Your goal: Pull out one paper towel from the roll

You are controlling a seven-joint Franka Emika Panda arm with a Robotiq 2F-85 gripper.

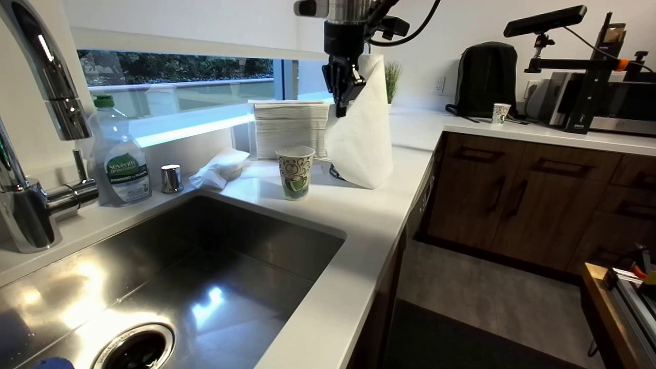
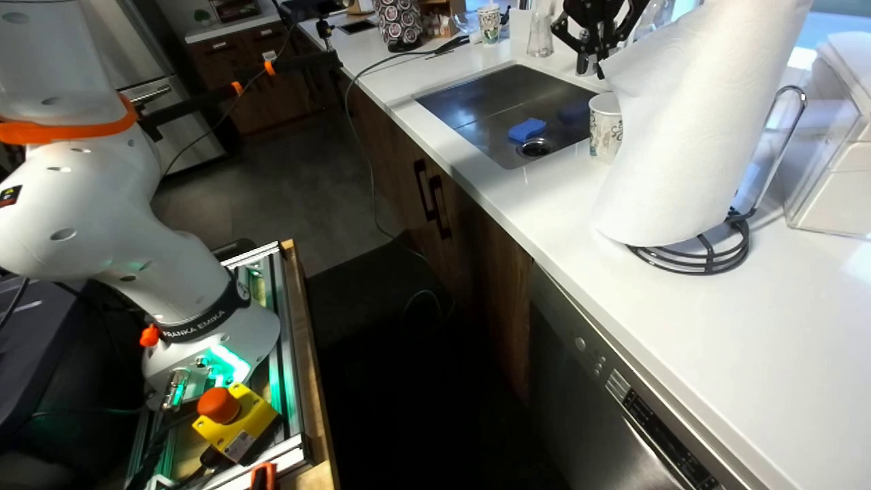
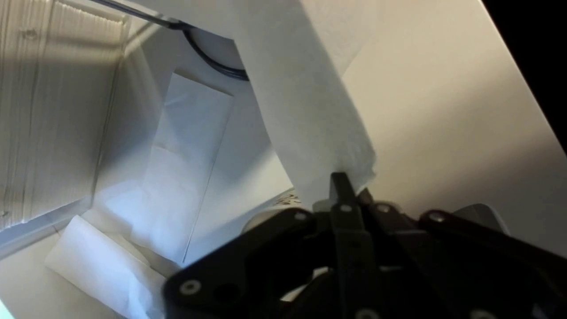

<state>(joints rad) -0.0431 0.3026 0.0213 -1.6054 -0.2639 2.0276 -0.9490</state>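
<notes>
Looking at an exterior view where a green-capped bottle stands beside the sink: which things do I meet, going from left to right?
Faucet, green-capped bottle, small silver cylinder, crumpled white paper, nearer patterned cup, paper towel roll, dark backpack, silver-and-black appliance.

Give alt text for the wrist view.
A black gripper is shut on the end of a white paper towel that stretches down from the top of the picture. At left, a stack of folded paper and loose papers sit on a pale counter; a patterned cup is mostly hidden.
</notes>
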